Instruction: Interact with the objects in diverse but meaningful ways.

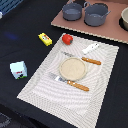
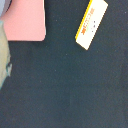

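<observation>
A yellow rectangular box with a red label [image 1: 45, 38] lies on the black cloth at the exterior view's left; it also shows in the wrist view [image 2: 91, 24], lying at an angle. A shiny red tomato [image 1: 67, 38] sits just to its right, at the far edge of the striped placemat [image 1: 40, 85]. A white elongated piece [image 1: 91, 48] lies on the placemat's far right. A white carton with green-red print [image 1: 18, 70] stands on the cloth at the left. Part of the gripper shows at the wrist view's left edge.
A tan plate [image 1: 73, 68] lies mid-placemat with a wooden-handled knife [image 1: 91, 60] and fork [image 1: 70, 81] beside it. Two grey pots [image 1: 73, 11] [image 1: 96, 14] stand on a pink board [image 1: 112, 30], which also shows in the wrist view [image 2: 25, 20].
</observation>
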